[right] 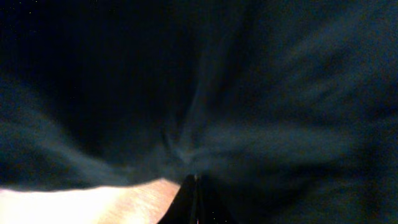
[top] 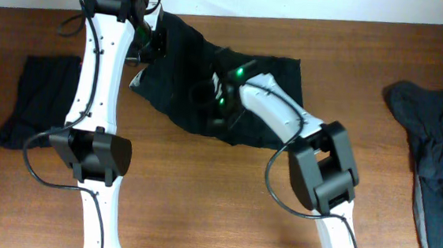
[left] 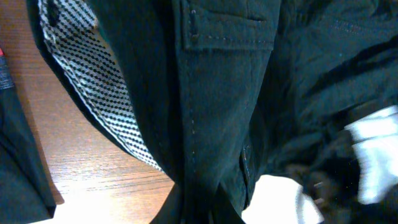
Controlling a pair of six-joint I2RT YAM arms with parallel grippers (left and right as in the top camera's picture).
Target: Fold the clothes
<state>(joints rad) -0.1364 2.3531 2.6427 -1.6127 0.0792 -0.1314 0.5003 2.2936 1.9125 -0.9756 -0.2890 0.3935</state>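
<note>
Two robot arms grip wide black fabric shorts (top: 182, 67) on a brown wooden table (top: 199, 201).
Overhead: the left gripper (top: 153, 46) is clenched on the shorts' far left edge, and the right gripper (top: 218, 100) pinches their middle. Left wrist: the shorts fill the view, with a pale dotted waistband strip (left: 93, 87) showing. Right wrist: blurred dark cloth puckers at the closed fingertips (right: 194, 198).

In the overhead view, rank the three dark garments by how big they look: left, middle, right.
Tied for largest: middle shorts and right pile look alike, and the pile runs off frame.
Smallest: folded garment at left.
</note>
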